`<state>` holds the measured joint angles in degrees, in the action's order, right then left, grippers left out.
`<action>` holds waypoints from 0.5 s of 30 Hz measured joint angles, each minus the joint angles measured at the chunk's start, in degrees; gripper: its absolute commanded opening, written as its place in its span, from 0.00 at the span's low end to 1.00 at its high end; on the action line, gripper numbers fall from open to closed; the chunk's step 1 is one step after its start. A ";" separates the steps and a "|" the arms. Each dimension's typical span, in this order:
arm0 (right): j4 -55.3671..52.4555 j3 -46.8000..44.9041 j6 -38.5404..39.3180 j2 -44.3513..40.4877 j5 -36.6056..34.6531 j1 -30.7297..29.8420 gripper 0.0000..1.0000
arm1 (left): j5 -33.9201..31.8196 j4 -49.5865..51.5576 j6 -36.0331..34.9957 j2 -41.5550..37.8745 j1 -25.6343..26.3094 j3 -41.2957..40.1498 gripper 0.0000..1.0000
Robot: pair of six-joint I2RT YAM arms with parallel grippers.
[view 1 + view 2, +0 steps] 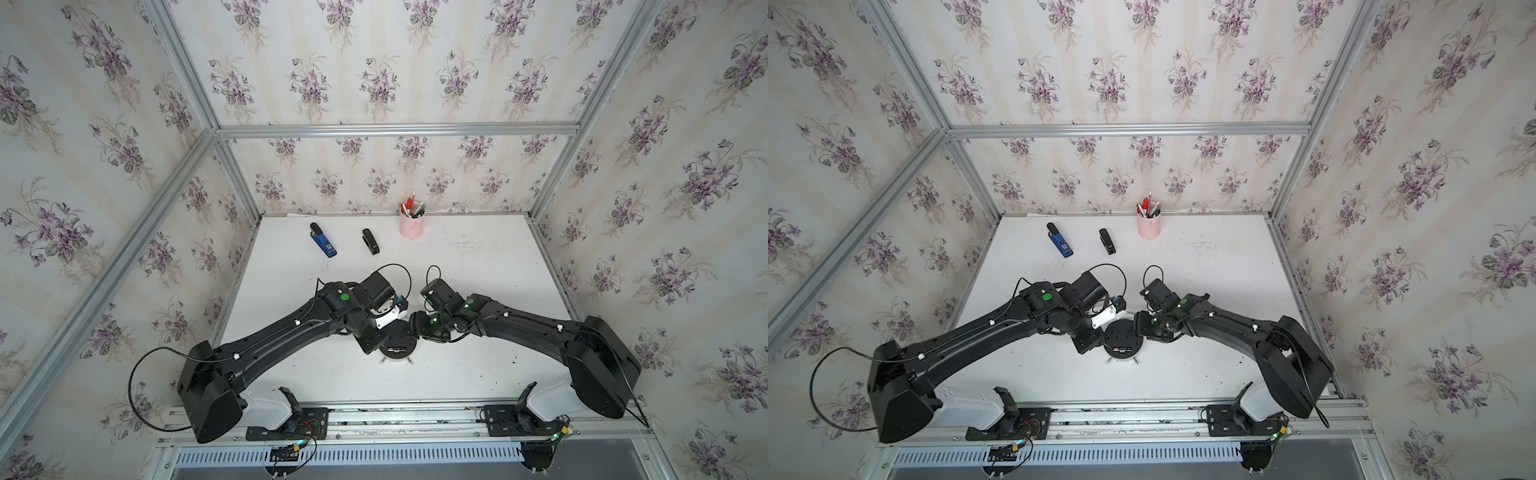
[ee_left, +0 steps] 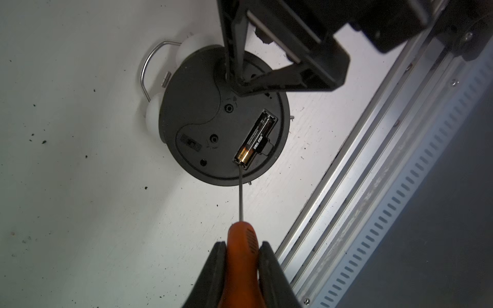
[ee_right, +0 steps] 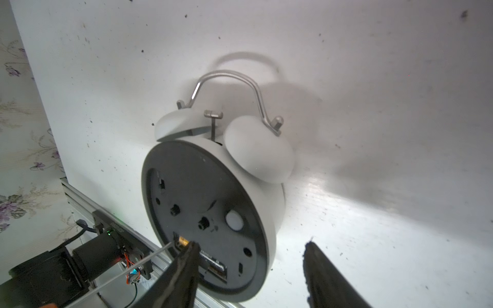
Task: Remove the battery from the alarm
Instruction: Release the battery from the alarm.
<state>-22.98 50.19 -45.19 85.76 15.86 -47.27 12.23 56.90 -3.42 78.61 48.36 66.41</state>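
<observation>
1. Your alarm (image 2: 197,106) lies face down on the white table (image 2: 80,200). Its round black back is up and it sits between the two arms, near the front edge.
2. The battery (image 2: 254,138) sits in its open slot on that back, close to the rim.
3. Your left gripper (image 2: 241,250) is pinching the orange handle of the screwdriver (image 2: 240,232). The thin shaft reaches to the slot, with its tip at the battery's gold end.
4. Your right gripper (image 3: 252,244) has its claw spread and grips nothing. One of its fingers (image 3: 184,269) hangs over the black back just beside the battery, and the other is past the alarm's rim, above the table.
5. A pink pen cup (image 1: 411,226), a black stapler (image 1: 370,242) and a blue device (image 1: 324,241) sit along the far edge, well apart from the alarm.
</observation>
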 measured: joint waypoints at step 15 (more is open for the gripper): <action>2.84 -4.37 -1.86 -0.96 0.72 -1.11 0.39 | -0.02 -0.96 -0.22 0.11 -0.02 -0.63 0.00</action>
<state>-20.14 45.82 -47.05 84.79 16.58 -48.38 12.21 55.94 -3.64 78.72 48.34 65.78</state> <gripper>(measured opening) 0.398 0.234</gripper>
